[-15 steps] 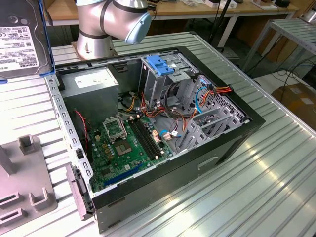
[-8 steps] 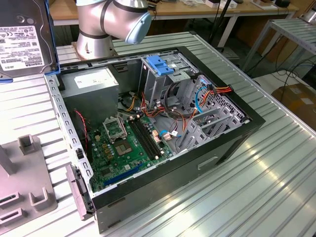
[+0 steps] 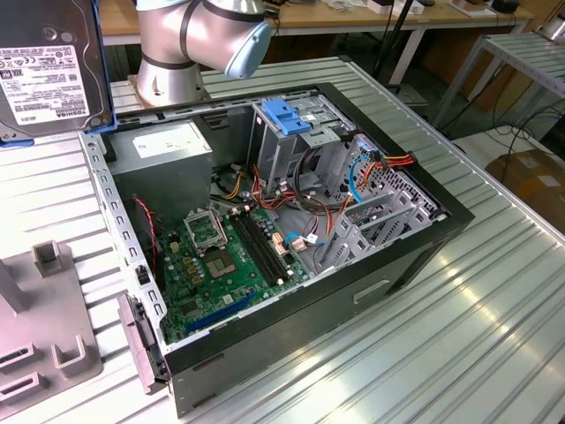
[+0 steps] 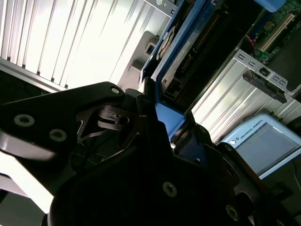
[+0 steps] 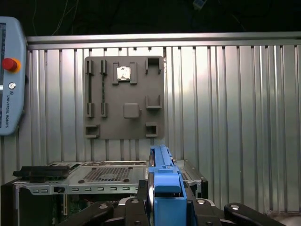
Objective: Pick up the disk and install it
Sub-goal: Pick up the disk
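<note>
Ribbed metal tabletop [image 3: 477,300] carries an open computer case [image 3: 291,331] lying on its side. The case holds a green motherboard [image 3: 221,265], a grey power supply [image 3: 163,155] and a drive cage with a blue handle [image 3: 287,119]. The gripper [image 5: 167,207] is clamped on the blue frame of the disk [image 3: 48,62], which hangs in the air outside the case. A grey fixture plate [image 5: 124,122] holds a small silver chip [image 5: 123,74] in one pocket.

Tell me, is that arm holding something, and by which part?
Yes, the end effector grips the disk by the blue frame along its edge.
</note>
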Controlling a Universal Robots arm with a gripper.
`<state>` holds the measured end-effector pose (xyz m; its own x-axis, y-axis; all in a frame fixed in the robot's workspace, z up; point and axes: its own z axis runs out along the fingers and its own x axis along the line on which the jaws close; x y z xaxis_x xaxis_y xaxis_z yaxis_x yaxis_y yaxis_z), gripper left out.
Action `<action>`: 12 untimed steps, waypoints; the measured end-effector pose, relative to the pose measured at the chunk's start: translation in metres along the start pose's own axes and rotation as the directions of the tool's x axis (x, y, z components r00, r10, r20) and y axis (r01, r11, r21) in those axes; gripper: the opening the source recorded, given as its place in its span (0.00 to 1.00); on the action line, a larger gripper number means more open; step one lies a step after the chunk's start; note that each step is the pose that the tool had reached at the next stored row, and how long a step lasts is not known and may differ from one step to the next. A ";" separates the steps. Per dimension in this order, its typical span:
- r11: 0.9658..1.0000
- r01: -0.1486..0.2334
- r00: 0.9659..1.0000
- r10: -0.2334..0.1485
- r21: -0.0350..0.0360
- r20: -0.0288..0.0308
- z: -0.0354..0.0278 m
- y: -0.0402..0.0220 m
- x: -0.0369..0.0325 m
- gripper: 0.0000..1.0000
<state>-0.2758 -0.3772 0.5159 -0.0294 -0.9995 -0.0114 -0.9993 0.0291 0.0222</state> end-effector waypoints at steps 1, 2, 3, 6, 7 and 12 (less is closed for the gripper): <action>1.000 0.000 1.000 0.000 0.000 0.000 0.0000 -0.0014 0.0000 0.37; 1.000 0.000 1.000 0.000 0.000 0.000 0.0000 -0.0023 -0.0001 0.37; 1.000 0.000 1.000 0.000 0.000 0.000 -0.0001 -0.0035 -0.0001 0.37; 1.000 0.000 1.000 0.000 0.000 0.000 -0.0001 -0.0067 -0.0002 0.37; 1.000 0.000 1.000 0.000 0.000 0.000 -0.0002 -0.0080 -0.0002 0.37; 1.000 0.000 1.000 0.000 0.000 0.000 -0.0003 -0.0156 -0.0005 0.37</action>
<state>-0.2602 -0.3772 0.5159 -0.0294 -0.9995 -0.0114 -0.9993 0.0291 0.0221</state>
